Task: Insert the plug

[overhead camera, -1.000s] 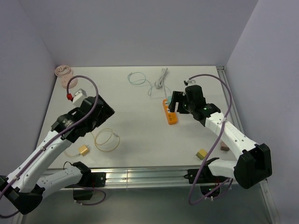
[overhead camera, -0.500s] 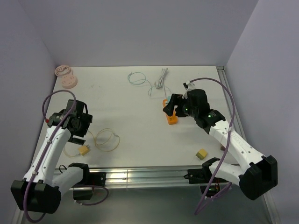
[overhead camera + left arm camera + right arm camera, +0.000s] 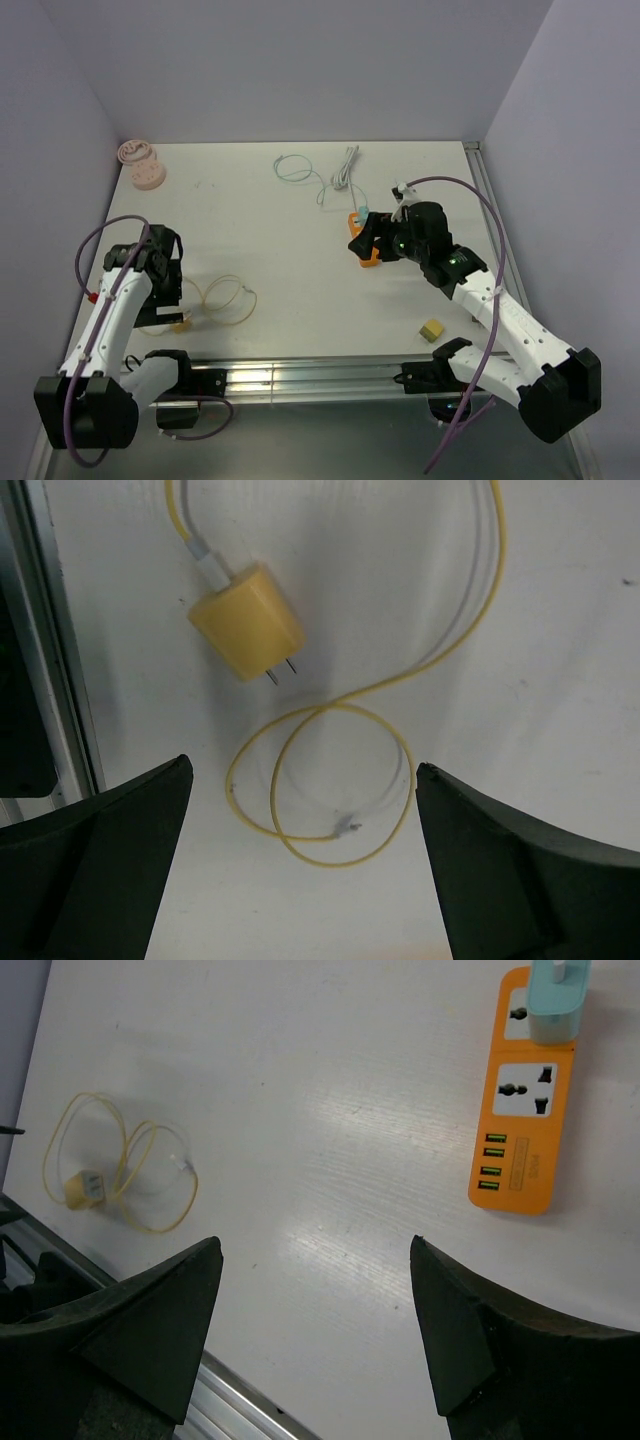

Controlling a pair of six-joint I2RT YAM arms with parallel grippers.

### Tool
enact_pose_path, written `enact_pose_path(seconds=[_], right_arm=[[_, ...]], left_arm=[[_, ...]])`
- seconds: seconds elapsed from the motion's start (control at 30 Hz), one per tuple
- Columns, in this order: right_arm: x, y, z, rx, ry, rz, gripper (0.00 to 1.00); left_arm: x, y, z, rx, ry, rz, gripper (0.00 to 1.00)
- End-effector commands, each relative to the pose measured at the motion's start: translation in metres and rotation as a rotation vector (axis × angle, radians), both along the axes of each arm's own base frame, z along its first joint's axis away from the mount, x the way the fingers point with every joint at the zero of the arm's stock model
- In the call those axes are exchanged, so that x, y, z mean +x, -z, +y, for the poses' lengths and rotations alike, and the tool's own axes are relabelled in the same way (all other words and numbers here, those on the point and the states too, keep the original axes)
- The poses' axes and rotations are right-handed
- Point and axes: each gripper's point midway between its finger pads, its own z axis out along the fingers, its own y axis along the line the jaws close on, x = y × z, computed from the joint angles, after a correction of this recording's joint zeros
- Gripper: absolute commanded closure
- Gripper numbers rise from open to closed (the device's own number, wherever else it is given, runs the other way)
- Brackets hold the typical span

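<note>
Left wrist view: left tool spread wide, empty, hovering over the counter. Yellow plug lies up-left of the tool's gap in the upper left of frame, long axis diagonal, prongs toward lower right. Its cable loops under the gap. Left arm is nearer.

Right tool is also released and empty. Orange power strip sits upper right of its frame, top end just inside, with a blue adapter in one socket.

Top view: plug mostly hidden by the left tool, strip partly by the right.
</note>
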Motion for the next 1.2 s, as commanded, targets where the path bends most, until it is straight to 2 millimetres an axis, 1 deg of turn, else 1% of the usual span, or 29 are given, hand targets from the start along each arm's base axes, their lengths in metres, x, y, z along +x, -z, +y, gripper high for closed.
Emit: enact_pose_path(seconds=[0.0,0.03,0.07,0.13,0.17,0.3,0.4,0.5,0.6,0.7,0.73,0.93,1.17], right_arm=[[-0.001,-0.017,0.007,0.029,-0.038,-0.074,0.18],[-0.002,-0.017,0.007,0.029,-0.040,-0.072,0.18],[-0.002,-0.016,0.008,0.028,-0.045,-0.071,0.18],[-0.002,-0.017,0.010,0.036,-0.052,-0.074,0.18],[-0.003,-0.017,0.010,0.038,-0.054,-0.074,0.18],[-0.004,-0.016,0.011,0.036,-0.057,-0.076,0.18],[-0.005,-0.015,0.011,0.036,-0.060,-0.078,0.18],[-0.005,-0.014,0.011,0.033,-0.059,-0.073,0.18],[-0.006,-0.012,0.012,0.036,-0.068,-0.071,0.18],[-0.007,-0.012,0.014,0.035,-0.074,-0.070,0.18],[-0.007,-0.015,0.014,0.036,-0.074,-0.075,0.18],[-0.009,-0.014,0.013,0.028,-0.073,-0.080,0.18],[-0.010,-0.013,0.016,0.028,-0.079,-0.080,0.18]], left_arm=[[-0.004,0.006,0.013,0.029,-0.067,0.076,0.01],[-0.007,0.011,0.014,0.028,-0.071,0.101,0.00],[-0.005,0.012,0.019,0.027,-0.096,0.098,0.00],[-0.005,0.016,0.020,0.017,-0.107,0.091,0.00],[-0.009,0.022,0.019,0.010,-0.120,0.100,0.01],[-0.008,0.028,0.022,-0.004,-0.154,0.082,0.01],[-0.012,0.036,0.025,-0.004,-0.174,0.124,0.01],[-0.015,0.041,0.025,-0.007,-0.175,0.143,0.00],[-0.012,0.047,0.026,-0.011,-0.186,0.120,0.01],[-0.015,0.055,0.026,-0.015,-0.200,0.126,0.00],[-0.012,0.056,0.027,-0.014,-0.202,0.115,0.01],[-0.018,0.073,0.025,-0.025,-0.216,0.162,0.01],[-0.021,0.088,0.024,-0.034,-0.247,0.151,0.12]])
